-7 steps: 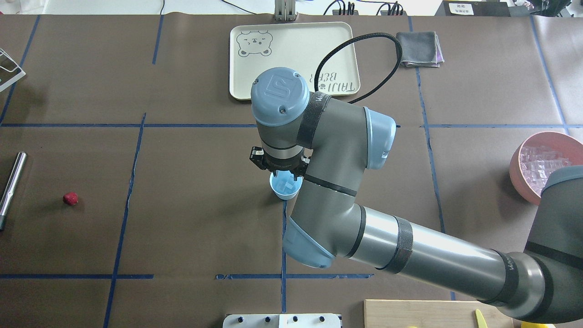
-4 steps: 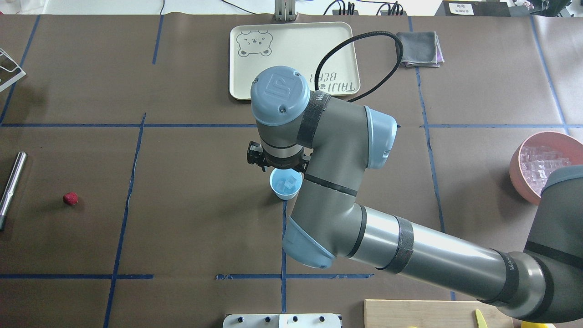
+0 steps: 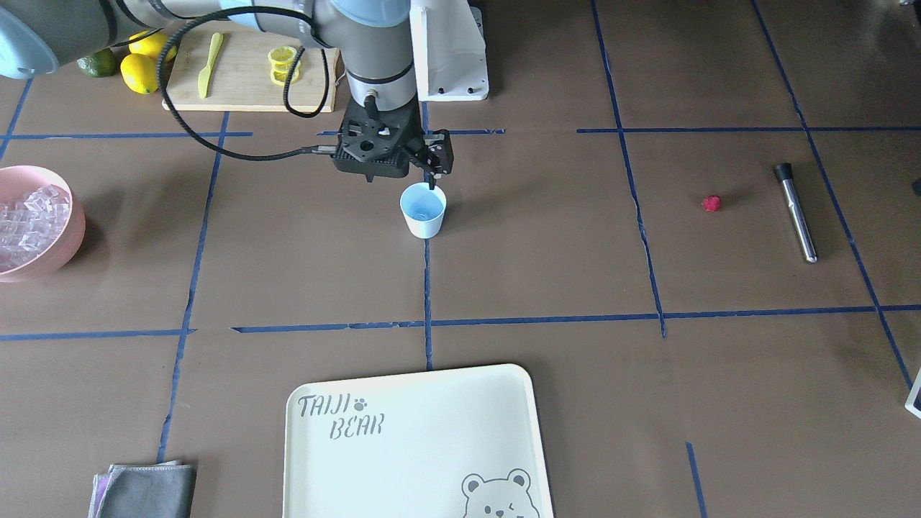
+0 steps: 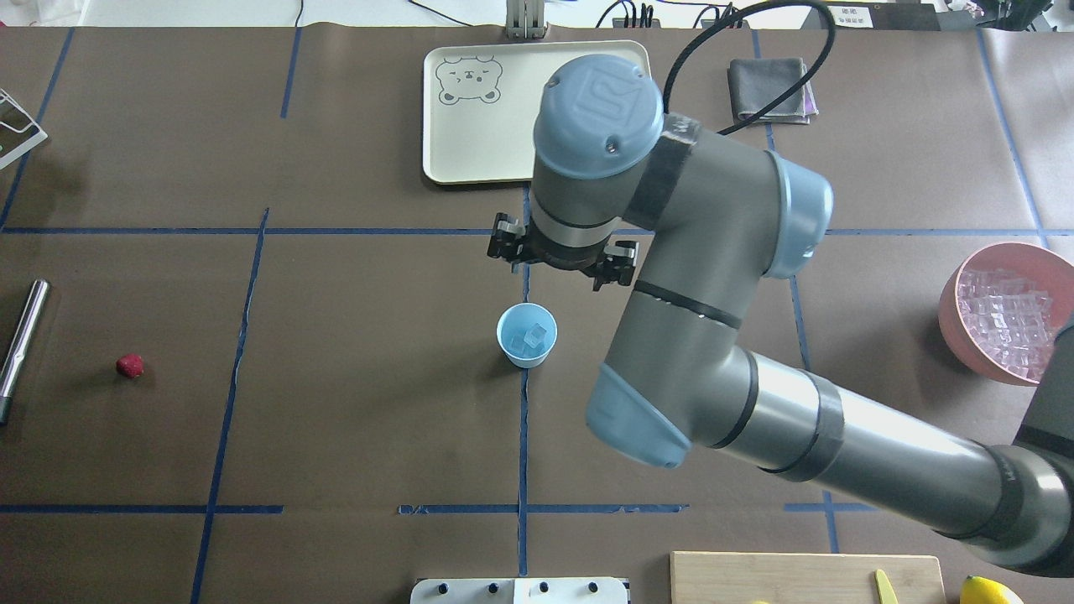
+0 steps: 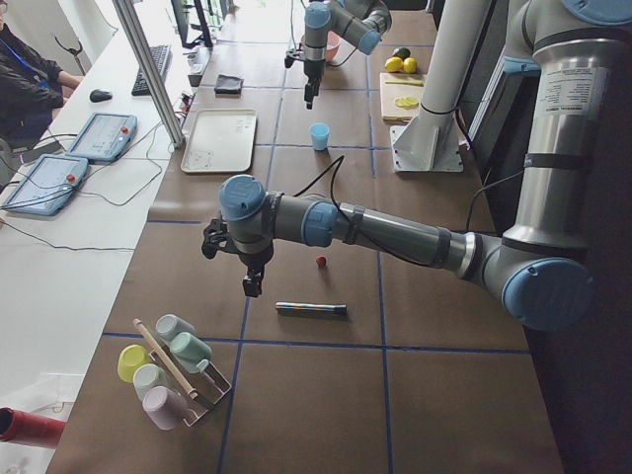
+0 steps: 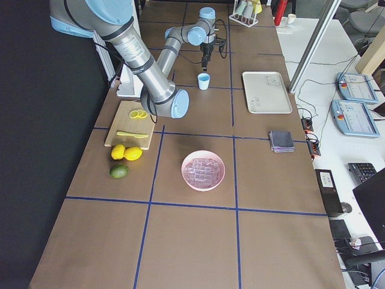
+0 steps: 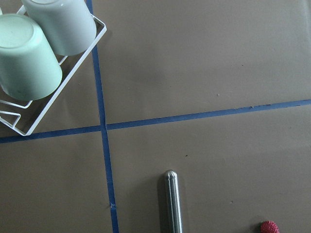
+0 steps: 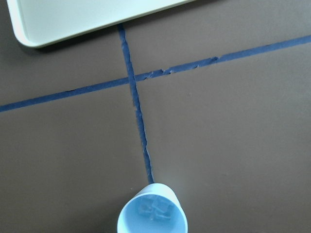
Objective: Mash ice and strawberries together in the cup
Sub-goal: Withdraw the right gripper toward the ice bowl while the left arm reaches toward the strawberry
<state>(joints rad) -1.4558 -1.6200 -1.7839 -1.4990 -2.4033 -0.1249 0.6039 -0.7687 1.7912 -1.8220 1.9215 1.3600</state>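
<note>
Cup (image 4: 504, 337), upright on the desk (image 4: 377, 419) with ice (image 4: 534, 338) inside, stands just beside the right claw (image 3: 432, 176), whose grip is released; it should lift away without nudging the rim, strawberry (image 4: 129, 365) lying well apart.

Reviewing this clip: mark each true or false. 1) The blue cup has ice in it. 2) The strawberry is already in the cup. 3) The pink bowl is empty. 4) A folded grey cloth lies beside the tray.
1) The cup has ice in it. True.
2) The strawberry is already in the cup. False: it lies on the table far from the cup, near the metal rod.
3) The pink bowl is empty. False: it is filled with clear ice cubes.
4) A folded grey cloth lies beside the tray. True.
</note>
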